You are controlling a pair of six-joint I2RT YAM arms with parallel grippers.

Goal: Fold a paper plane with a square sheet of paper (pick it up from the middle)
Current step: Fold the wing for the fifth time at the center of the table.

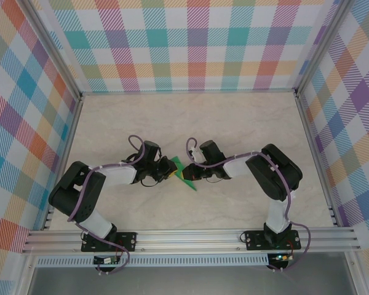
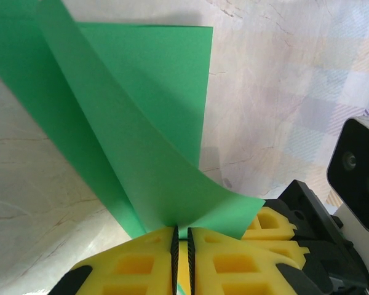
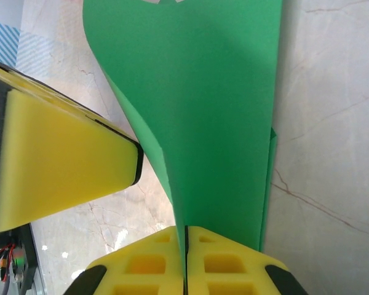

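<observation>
We see the left gripper [image 2: 181, 244] part open at one edge of the green sheet [image 2: 144, 117], its yellow fingers slightly apart. The right gripper [image 3: 186, 238] is closed on the sheet from the right. The sheet curves up between both grippers, apparently folded along one line, near the centre of the table [image 1: 246, 123].

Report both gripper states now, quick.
Left gripper: part open at the green paper sheet.
Right gripper: shut on the same sheet.
</observation>
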